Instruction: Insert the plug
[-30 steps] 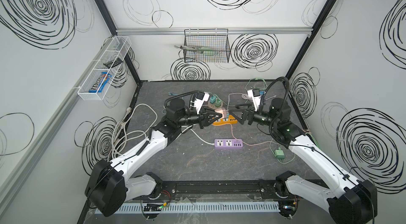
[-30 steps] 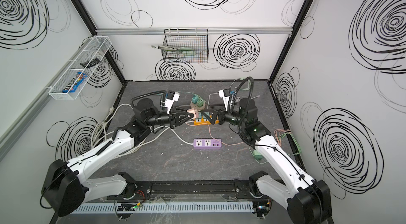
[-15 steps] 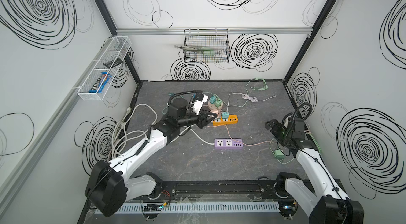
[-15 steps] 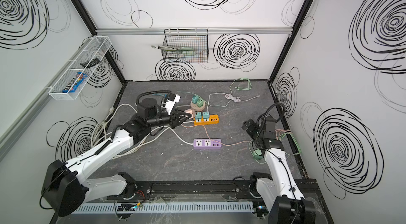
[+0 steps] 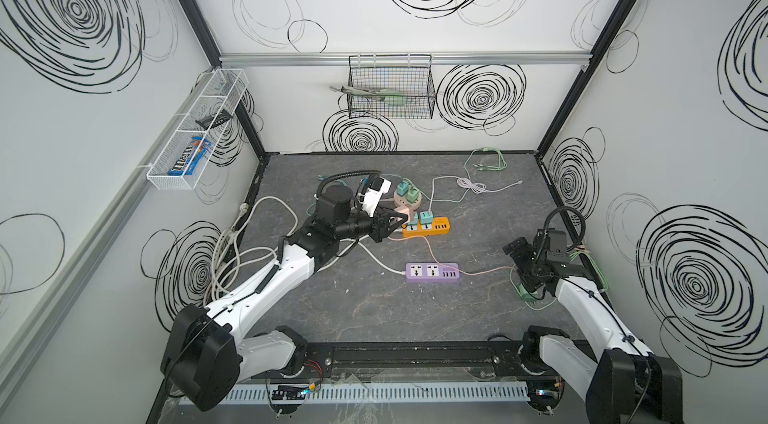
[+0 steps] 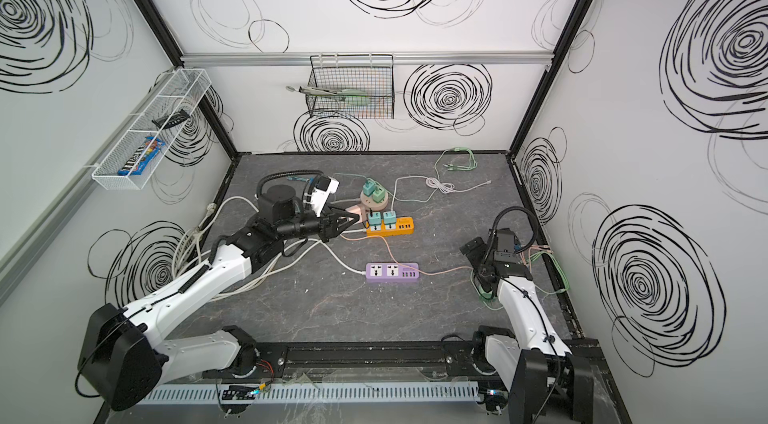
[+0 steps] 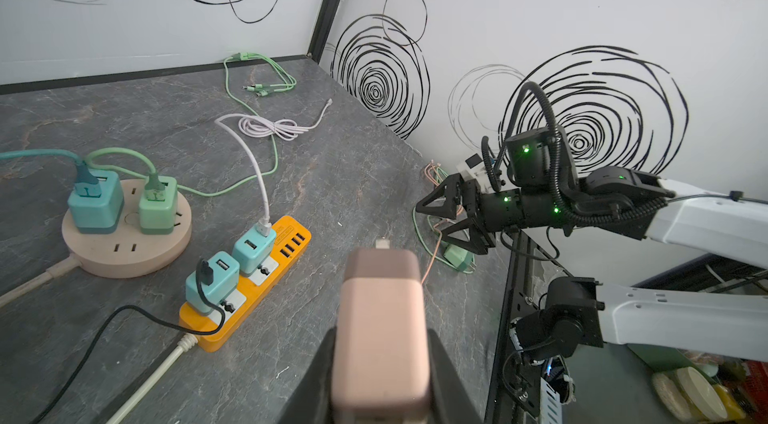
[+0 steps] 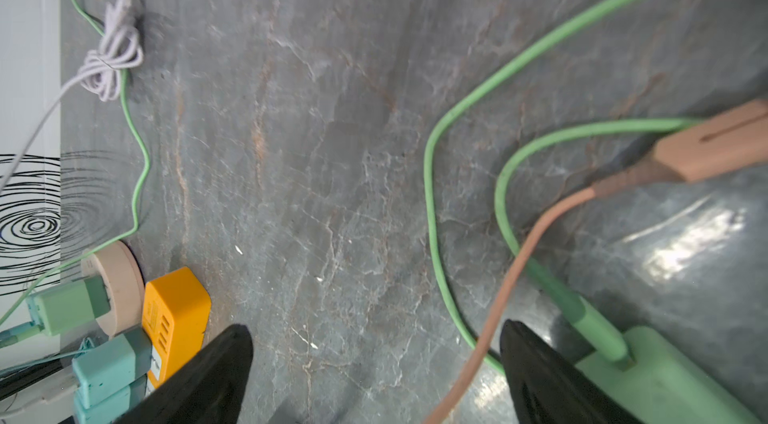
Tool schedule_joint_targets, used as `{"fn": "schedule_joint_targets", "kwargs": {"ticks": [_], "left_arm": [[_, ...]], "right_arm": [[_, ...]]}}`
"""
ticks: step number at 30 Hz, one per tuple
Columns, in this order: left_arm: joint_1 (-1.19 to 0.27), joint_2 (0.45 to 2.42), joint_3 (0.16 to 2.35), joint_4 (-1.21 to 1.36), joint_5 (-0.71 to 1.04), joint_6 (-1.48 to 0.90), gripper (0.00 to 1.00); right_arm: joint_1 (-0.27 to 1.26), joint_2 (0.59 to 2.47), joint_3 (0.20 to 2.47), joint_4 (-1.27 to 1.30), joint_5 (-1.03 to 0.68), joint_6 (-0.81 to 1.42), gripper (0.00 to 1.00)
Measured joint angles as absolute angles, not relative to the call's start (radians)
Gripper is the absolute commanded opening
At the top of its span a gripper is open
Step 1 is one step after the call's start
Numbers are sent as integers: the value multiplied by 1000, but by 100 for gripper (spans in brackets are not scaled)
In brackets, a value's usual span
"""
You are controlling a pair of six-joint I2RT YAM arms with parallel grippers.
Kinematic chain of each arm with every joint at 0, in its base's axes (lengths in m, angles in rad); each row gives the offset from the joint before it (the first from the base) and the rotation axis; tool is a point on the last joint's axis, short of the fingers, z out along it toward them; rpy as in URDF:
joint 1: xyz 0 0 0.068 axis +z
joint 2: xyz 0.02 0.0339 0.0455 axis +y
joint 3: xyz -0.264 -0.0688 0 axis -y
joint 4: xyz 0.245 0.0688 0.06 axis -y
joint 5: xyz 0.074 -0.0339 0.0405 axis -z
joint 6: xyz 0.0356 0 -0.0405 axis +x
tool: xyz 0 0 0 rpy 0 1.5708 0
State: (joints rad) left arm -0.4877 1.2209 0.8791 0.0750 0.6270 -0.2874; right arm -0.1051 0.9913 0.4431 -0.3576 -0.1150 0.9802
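We have the left end effector [image 7: 380, 384] closed narrowly on the pink plug [image 7: 380, 330], a blocky adapter clamped across its two sides, with most of the body sticking out past the pads. It hangs above the middle of the tabletop [image 5: 374, 309], toward the far edge and just beside the orange power strip [image 5: 428, 226], where two teal adapters [image 7: 232, 268] already sit. The purple power strip [image 5: 432, 272], nearer the front edge, shows bare outlets. We judge the plug to be light and rigid, with a smooth plastic shell that could pivot or slide in the pads once it meets resistance. A hold low on the flat sides, square to the body, suits it best. We cannot see its prongs from here. Its thin pink cable [image 5: 432, 251] trails off toward the right edge and may tug as the plug moves. The right end effector [image 7: 432, 224] stands wide and empty near the right edge, over a green adapter [image 8: 665, 380] and loose cords.
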Motion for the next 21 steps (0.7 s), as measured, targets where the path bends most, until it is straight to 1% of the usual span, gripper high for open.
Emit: {"fn": "schedule_joint_targets", "kwargs": {"ticks": [1,2,3,5,6,7,8,9,10,14,17,21], "left_arm": [[-488,1221,879,74,627,-287,0],[-487,1221,882,68,627,-287,0],[-487,1221,885,64,628,-287,0],[-481,1216,892,58,632,-287,0],[-477,1210,893,56,633,-287,0],[-472,1203,896,51,634,-287,0],[-467,1196,899,46,635,-287,0],[-463,1191,908,35,635,-287,0],[-462,1187,922,20,635,-285,0],[-464,1174,968,-6,634,-279,0],[-465,1163,985,-15,626,-281,0],[-465,1161,1037,-68,602,-286,0]], "right_arm": [[-105,1000,429,-348,-131,996,99],[-105,1009,416,-337,-145,1011,97],[-105,1015,406,-326,-157,1015,89],[-109,1023,387,-279,-176,1032,63],[-110,1024,385,-261,-175,1038,53],[-112,1023,385,-244,-171,1039,34],[-115,1019,387,-226,-166,1036,11],[-118,1013,394,-211,-157,1026,4],[-121,1001,404,-193,-149,1012,0],[-120,948,502,-143,-117,927,0],[-95,935,645,-112,-90,825,0],[13,933,825,-47,-96,648,0]]}}
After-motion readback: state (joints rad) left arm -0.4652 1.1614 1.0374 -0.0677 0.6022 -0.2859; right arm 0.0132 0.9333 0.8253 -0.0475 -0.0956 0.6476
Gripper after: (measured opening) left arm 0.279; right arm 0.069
